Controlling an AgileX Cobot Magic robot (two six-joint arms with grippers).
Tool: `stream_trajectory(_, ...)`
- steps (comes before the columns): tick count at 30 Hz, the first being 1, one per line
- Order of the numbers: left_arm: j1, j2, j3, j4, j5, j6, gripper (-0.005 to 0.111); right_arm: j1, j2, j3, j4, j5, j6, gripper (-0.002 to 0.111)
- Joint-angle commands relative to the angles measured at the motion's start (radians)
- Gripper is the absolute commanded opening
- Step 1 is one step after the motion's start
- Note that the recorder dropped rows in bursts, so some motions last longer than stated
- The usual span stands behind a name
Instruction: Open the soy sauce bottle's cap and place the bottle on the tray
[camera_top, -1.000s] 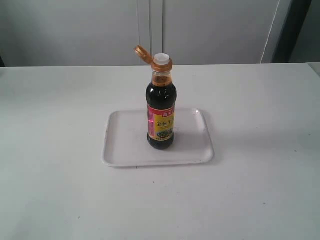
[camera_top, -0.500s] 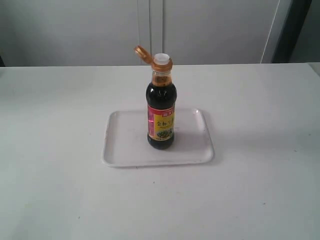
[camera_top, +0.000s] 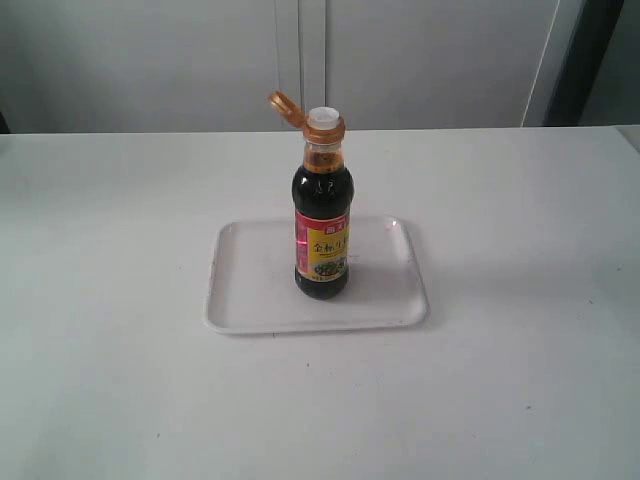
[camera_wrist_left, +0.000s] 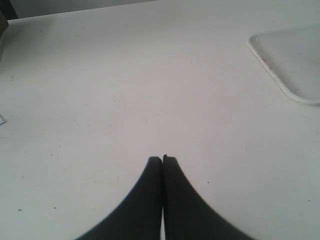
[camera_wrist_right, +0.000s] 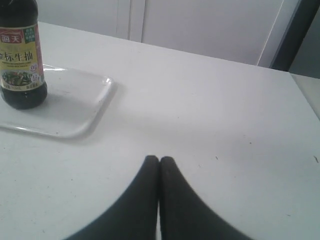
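The soy sauce bottle stands upright on the white tray in the middle of the table. Its orange-gold cap is flipped open to the left, baring the white spout. The right wrist view shows the bottle's lower body on the tray. A corner of the tray shows in the left wrist view. My left gripper is shut and holds nothing, over bare table well away from the tray. My right gripper is shut and holds nothing too. Neither gripper appears in the exterior view.
The white table stretches wide on all sides of the tray. A grey wall runs behind it, with a dark upright edge at the far right.
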Motion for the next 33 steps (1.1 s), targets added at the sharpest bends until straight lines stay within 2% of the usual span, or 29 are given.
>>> stream_trajectory(1,0.004,-0.004,0.004,-0.010,0.000,-0.002,0.000,-0.004,-0.005,0.005,0.001,-0.012,0.005,0.000)
stream_trajectory(33,0.004,-0.004,0.004,-0.010,0.000,-0.002,0.000,-0.004,-0.005,0.005,0.001,0.036,0.005,0.000)
